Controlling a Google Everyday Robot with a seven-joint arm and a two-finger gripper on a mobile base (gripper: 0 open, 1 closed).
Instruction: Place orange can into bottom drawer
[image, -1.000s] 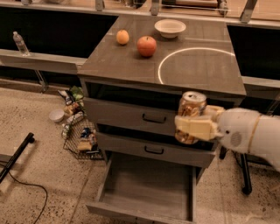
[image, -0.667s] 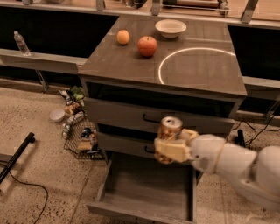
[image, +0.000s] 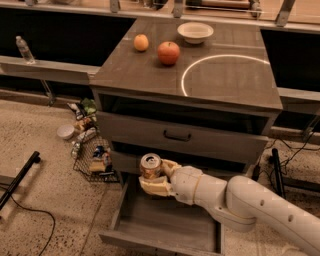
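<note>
As things stand, done: the bottom drawer (image: 167, 222) is pulled open.
Gripper (image: 153, 176): clamped around the orange can (image: 150, 165), which is held upright above the drawer's rear left corner.
Left: the can is to be lowered inside and released.

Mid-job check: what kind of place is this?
Likely a test lab mocked up as a kitchen: a drawer counter with a white ring marked on top, loose cables on the floor, a snack basket beside it. The claw holds the orange can above the open bottom drawer.
</note>
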